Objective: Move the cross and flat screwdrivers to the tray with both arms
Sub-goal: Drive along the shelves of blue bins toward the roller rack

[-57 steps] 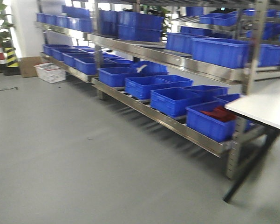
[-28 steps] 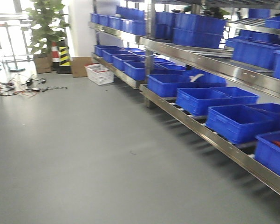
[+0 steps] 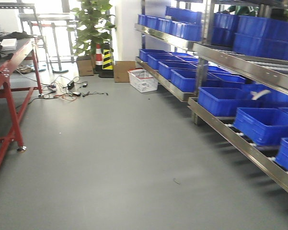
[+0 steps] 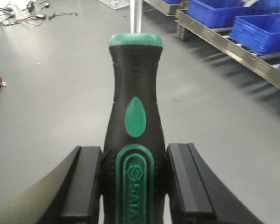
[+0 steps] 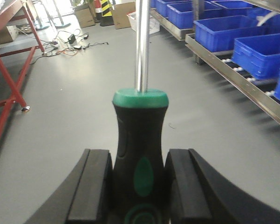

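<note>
My left gripper (image 4: 135, 186) is shut on a screwdriver (image 4: 135, 116) with a black and green handle; its metal shaft points away from me over the grey floor. My right gripper (image 5: 139, 186) is shut on a second screwdriver (image 5: 140, 140) of the same kind, its chrome shaft (image 5: 141, 46) pointing forward. Both tips run out of frame, so I cannot tell which is cross and which is flat. No tray shows in any view. Neither gripper shows in the front view.
A steel rack (image 3: 239, 143) with several blue bins (image 3: 263, 124) runs along the right. A red-framed table (image 3: 9, 96) stands at left. Cables (image 3: 67, 91), a white basket (image 3: 143, 80), cardboard boxes, a striped cone and a plant (image 3: 93, 24) lie at the far end.
The front view has swung left: the rack slid to the right edge, the white table left the frame, and the red table, plant and cables came into view.
</note>
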`<state>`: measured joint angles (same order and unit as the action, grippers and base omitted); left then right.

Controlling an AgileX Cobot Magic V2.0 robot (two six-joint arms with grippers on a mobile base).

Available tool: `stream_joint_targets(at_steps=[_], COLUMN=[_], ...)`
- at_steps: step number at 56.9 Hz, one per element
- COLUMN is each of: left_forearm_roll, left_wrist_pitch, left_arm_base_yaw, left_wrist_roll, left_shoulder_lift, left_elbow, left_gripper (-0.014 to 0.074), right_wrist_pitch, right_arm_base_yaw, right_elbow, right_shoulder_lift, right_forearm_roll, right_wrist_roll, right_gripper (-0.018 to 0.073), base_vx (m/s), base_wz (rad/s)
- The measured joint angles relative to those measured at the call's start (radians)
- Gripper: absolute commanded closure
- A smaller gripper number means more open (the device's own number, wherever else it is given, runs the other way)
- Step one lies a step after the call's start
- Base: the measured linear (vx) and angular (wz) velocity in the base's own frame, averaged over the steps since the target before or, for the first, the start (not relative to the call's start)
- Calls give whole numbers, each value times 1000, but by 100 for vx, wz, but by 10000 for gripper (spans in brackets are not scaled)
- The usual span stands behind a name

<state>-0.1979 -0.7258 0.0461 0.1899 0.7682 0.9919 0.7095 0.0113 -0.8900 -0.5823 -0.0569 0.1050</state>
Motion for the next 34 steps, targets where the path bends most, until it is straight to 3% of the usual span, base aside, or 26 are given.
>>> stream_joint_targets(at_steps=[34], left_forearm_roll=[1], left_wrist_pitch=[-10], left_arm_base_yaw=[0], left_wrist_roll=[0], left_shoulder_lift=[-2], left_elbow=[0], left_gripper=[597], right_wrist_pitch=[0], right_arm_base_yaw=[0], right_elbow=[0], right_shoulder_lift=[0], right_forearm_roll=[-1], right_wrist_roll=[0], right_gripper=[568], base_vx=[65], base_wz=[5])
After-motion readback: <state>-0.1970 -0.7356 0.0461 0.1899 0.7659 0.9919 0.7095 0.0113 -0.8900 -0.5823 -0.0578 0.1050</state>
